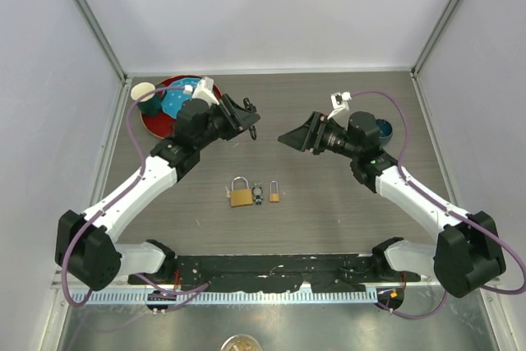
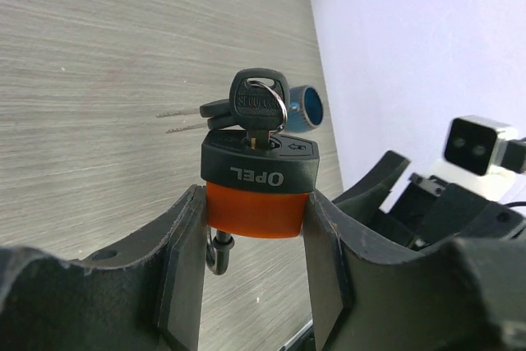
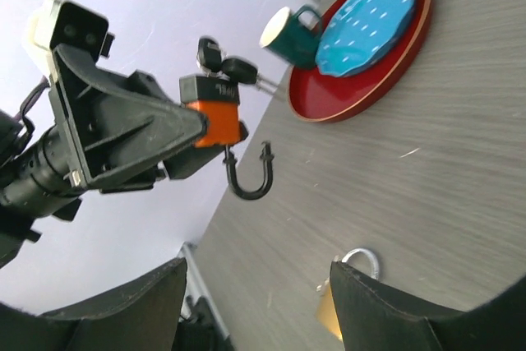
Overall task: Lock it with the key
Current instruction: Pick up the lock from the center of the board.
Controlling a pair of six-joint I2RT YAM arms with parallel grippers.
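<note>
My left gripper [image 1: 237,117] is shut on an orange-and-black padlock [image 2: 260,196], held above the table. A black key [image 2: 259,103] sits in the padlock's keyhole, with spare keys [image 2: 215,113] on its ring. The dark shackle [image 3: 251,175] is open: one leg is in the body and the other end is free. The padlock also shows in the right wrist view [image 3: 215,117]. My right gripper [image 1: 289,139] is open and empty. It faces the padlock from the right with a gap between them.
A large brass padlock [image 1: 240,196], a small one [image 1: 274,195] and keys [image 1: 258,195] lie mid-table. A red tray [image 1: 156,125] with a blue plate [image 1: 175,101] and a green cup [image 1: 145,94] sits at the back left. A blue round object [image 1: 383,131] lies behind the right arm.
</note>
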